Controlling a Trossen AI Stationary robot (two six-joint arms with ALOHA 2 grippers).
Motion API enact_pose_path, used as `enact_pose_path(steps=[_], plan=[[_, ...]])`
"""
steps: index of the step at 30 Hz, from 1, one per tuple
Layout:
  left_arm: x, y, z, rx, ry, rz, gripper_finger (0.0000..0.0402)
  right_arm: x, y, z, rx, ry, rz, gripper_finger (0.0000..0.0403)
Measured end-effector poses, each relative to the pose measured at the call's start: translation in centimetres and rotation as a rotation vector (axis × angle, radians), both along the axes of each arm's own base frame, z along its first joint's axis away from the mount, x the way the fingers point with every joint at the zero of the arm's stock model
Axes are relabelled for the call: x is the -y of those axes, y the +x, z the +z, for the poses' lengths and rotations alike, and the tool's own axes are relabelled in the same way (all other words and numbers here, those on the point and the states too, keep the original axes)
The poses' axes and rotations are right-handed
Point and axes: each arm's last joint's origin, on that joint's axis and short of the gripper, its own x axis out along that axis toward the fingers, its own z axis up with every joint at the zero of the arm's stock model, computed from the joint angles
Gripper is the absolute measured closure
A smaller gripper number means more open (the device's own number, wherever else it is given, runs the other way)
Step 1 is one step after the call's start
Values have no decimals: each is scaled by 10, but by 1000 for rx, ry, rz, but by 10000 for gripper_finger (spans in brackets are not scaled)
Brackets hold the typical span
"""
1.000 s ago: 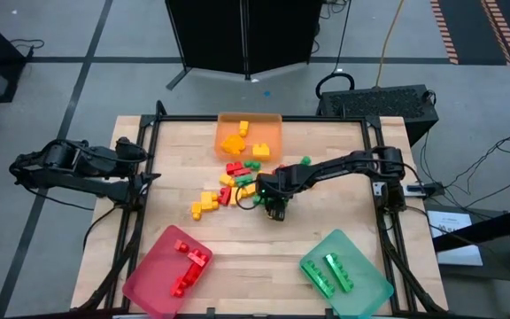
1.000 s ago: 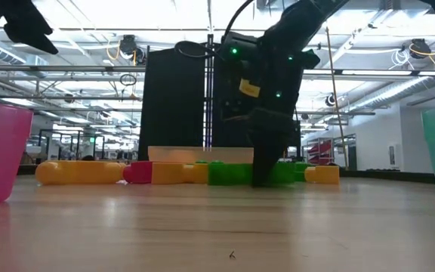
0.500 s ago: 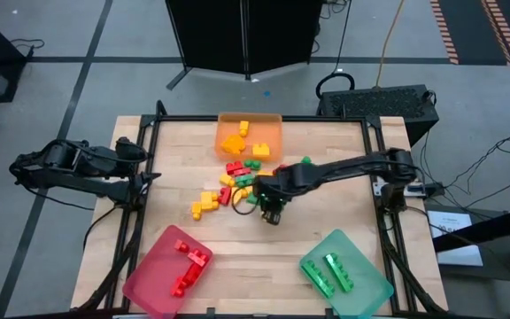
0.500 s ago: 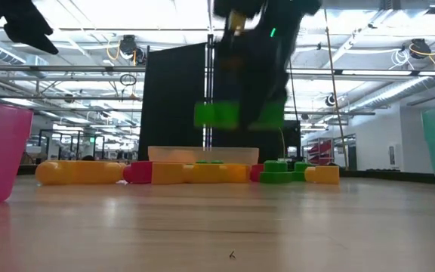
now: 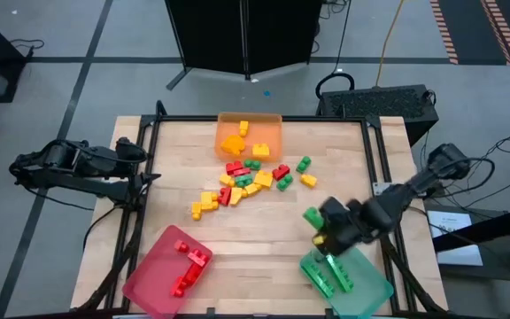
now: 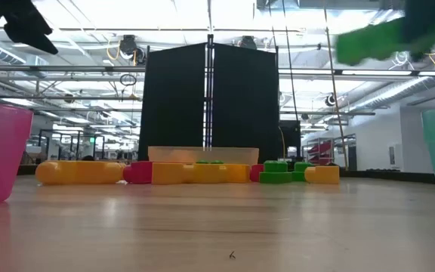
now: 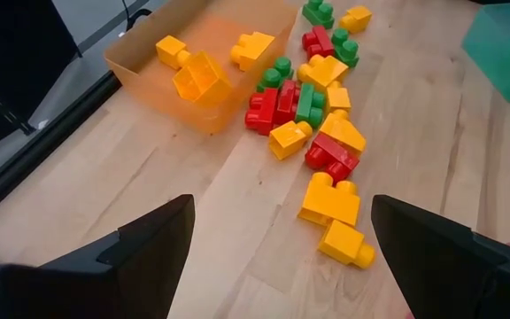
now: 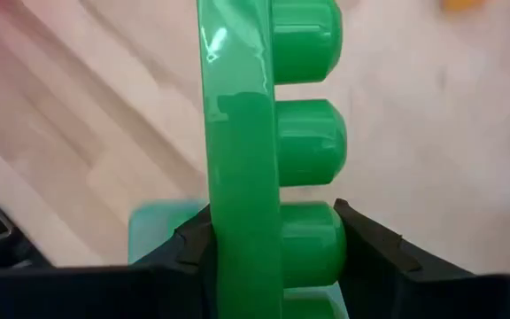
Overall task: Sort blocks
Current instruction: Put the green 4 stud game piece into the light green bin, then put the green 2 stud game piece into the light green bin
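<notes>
Carrying a long green block [image 8: 268, 159] clamped between its fingers, the right gripper [image 5: 326, 232] hangs just above the teal-green tray [image 5: 370, 288], which holds two green blocks. The pink-red tray [image 5: 149, 282] has a few red ones, the orange tray [image 5: 268, 128] a few yellow-orange. Most of the mixed pile [image 5: 251, 182] at table centre remains unsorted. The left gripper [image 5: 140, 159] waits at the left edge, fingers spread, empty.

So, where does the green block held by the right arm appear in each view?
High view: green block above the teal tray's far edge, in the right tool.
Low view: top right, raised.
Left wrist view: not in it.
Right wrist view: centre, gripped.
Shared landmark: the teal tray.
</notes>
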Motion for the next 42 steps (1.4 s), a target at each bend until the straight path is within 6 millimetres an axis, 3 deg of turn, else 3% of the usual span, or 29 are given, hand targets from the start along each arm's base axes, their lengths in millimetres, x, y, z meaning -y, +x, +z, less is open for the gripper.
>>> enact_pose_path(steps=[6, 11, 17, 24, 29, 32, 35, 38, 42], plan=[[0, 0, 0, 0, -3, -3, 56, -48, -35, -20, -23, 114, -151, 254], [0, 0, 0, 0, -2, -3, 56, -76, -63, -31, -77, 173, -325, 254], [0, 0, 0, 0, 2, -1, 56, -97, -65, -45, -231, 284, -330, 254], [-1, 0, 0, 2, 16, 13, 56, -93, -63, -56, -352, 203, -316, 250], [-1, 0, 0, 1, 15, 13, 56, -89, -58, -56, -358, 195, -333, 108], [-1, 0, 0, 1, 15, 13, 56, -89, -55, -55, -354, 219, -336, 53], [-1, 0, 0, 1, 15, 12, 56, -88, -51, -54, -349, 250, -343, 40], [-1, 0, 0, 1, 15, 12, 56, -80, -40, -44, -221, 254, -386, 48], [-1, 0, 0, -3, 27, 2, 56, -45, -16, -17, 16, 122, -460, 63]])
